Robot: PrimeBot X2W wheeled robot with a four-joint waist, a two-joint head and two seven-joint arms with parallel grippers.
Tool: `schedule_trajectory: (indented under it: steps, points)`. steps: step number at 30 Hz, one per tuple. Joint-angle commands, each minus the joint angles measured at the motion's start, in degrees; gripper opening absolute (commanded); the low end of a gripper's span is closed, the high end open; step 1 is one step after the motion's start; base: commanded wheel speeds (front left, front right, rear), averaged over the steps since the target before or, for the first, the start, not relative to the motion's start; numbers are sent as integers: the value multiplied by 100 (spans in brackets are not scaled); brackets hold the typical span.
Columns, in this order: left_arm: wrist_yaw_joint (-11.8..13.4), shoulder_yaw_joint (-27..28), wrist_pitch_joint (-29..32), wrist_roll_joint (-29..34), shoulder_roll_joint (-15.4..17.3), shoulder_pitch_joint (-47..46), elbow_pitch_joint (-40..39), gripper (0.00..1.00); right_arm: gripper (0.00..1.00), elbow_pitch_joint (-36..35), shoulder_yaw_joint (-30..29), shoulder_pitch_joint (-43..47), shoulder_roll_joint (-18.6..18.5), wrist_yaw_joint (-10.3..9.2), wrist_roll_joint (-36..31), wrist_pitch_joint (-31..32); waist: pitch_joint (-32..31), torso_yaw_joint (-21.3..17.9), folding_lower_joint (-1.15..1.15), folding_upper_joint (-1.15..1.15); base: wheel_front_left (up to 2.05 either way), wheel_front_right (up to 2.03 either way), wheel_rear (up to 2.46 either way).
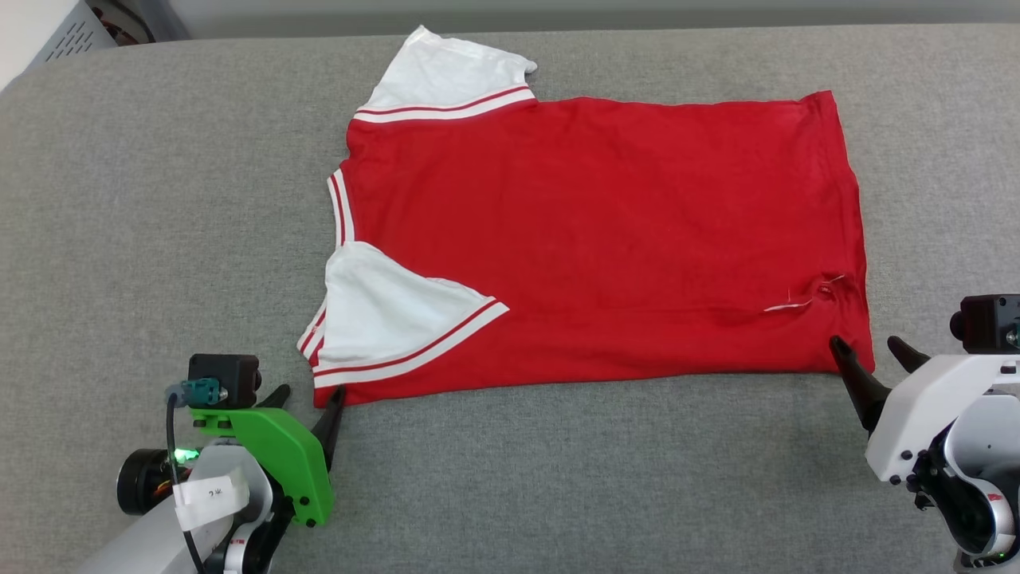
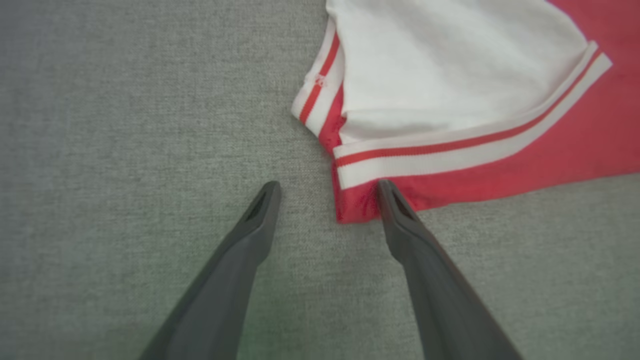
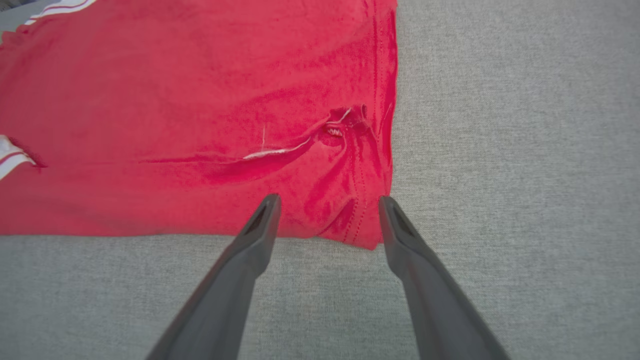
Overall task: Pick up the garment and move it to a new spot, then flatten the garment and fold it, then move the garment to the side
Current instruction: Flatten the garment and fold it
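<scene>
You see the shirt (image 1: pixel 590 239) lying flat in the middle of the gray surface (image 1: pixel 558 478), collar toward 9 o'clock. At 7 o'clock the left gripper (image 1: pixel 311 392) is open at the sleeve-side corner. At 4 o'clock the right gripper (image 1: pixel 865 344) is open at the hem corner.

A: Where did the garment (image 1: pixel 606 239) lie?
B: Flat on the table (image 1: pixel 159 199), neck to the left, hem to the right.
A: And the sleeves?
B: The far sleeve (image 1: pixel 446 72) stuck out behind; the near sleeve (image 1: pixel 382 311) lay folded over the body.
A: The grippers?
B: The left gripper (image 1: pixel 311 391) stood at the near left corner, the right gripper (image 1: pixel 863 341) at the near right corner, its fingers on either side of it.
</scene>
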Motion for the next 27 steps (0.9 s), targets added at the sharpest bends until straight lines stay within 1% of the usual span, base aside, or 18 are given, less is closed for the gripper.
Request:
schedule_trajectory:
  steps: [1, 4, 7, 8, 9, 10, 13, 19, 24, 27]
  points:
    - [20, -11, -1, 36, -40, -94, 77, 100, 100, -42, -2, 66, 11, -5, -59, 15, 72, -50, 0, 69, 0, 0, 0]
    - [-11, -83, 90, 42, -87, -130, 220, 100, 100, -45, -5, 54, 12, -5, -71, 2, 112, -74, 0, 69, 0, 0, 0]
    - [-95, -174, 249, -18, -138, -126, 400, 100, 100, -32, -5, 33, 10, -5, -87, -16, 136, -94, 0, 69, 0, 0, 0]
    - [-134, -221, 330, -38, -149, -120, 458, 60, 100, -25, -3, 29, 8, -5, -92, -20, 136, -98, 0, 69, 0, 0, 0]
    - [-187, -283, 421, -51, -160, -118, 520, 22, 100, -16, -2, 25, 5, -5, -96, -26, 131, -99, 0, 69, 0, 0, 0]
    - [-231, -319, 467, -62, -175, -118, 555, 0, 100, -9, 2, 22, -3, -5, -102, -33, 123, -99, 0, 69, 0, 0, 0]
    - [-371, -335, 478, -134, -249, -123, 631, 0, 100, 36, 15, 30, -87, -5, -167, -65, 64, -72, 0, 69, 0, 0, 0]
    - [-436, -287, 209, -43, -275, -165, 527, 0, 100, 301, -43, 42, -193, -5, -300, -100, -95, 72, 0, 69, 0, 0, 0]
    - [-354, -239, 56, 103, -162, -218, 97, 0, 100, 667, -235, -84, -167, -5, -506, -172, -153, 230, 0, 69, 0, 0, 0]
    - [-175, -247, 55, 294, 14, -263, -365, 0, 100, 964, -383, -253, -83, -5, -750, -203, -139, 335, 0, 69, 0, 0, 0]
